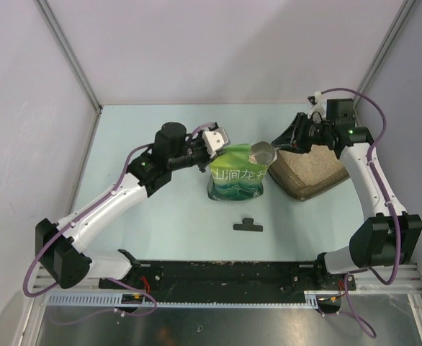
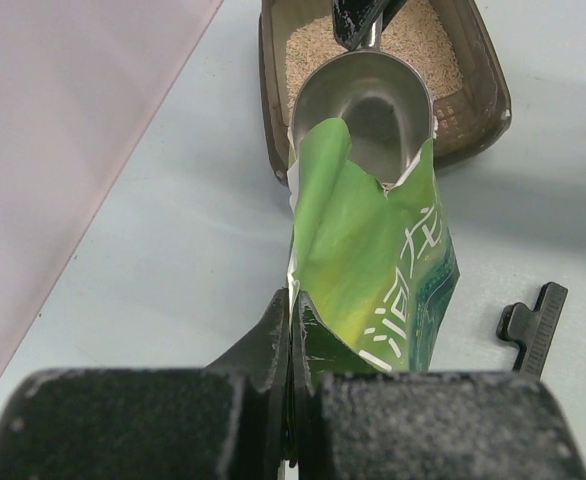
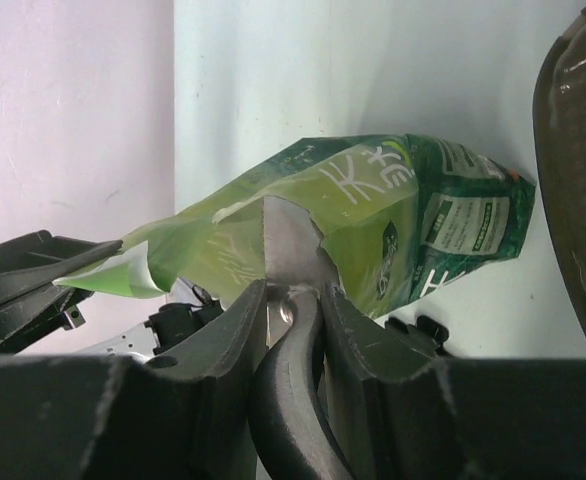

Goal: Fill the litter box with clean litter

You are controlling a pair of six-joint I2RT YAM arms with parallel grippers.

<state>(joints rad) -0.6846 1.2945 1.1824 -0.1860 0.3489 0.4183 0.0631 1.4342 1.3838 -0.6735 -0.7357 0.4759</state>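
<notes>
On the pale table (image 1: 168,209), the litter box (image 1: 304,193) at right holds some clean litter (image 1: 312,162). My left gripper (image 2: 291,335) pinches the green bag (image 1: 238,179), my right gripper (image 3: 295,295) clamps the scoop with some litter at its tip; more scoops likely needed.

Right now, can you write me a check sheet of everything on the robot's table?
Surface: pale green table, no spilled grains seen.
Job's things: litter box holds some clean litter; green bag stands torn open.
Clutter: black clip lies near the bag.
Tools: left tool shut on the bag's edge; right tool shut on silver scoop handle, bowl with some litter at bag's mouth.
Cables: purple cables along both arms.
Surroundings: plain pale walls.
</notes>
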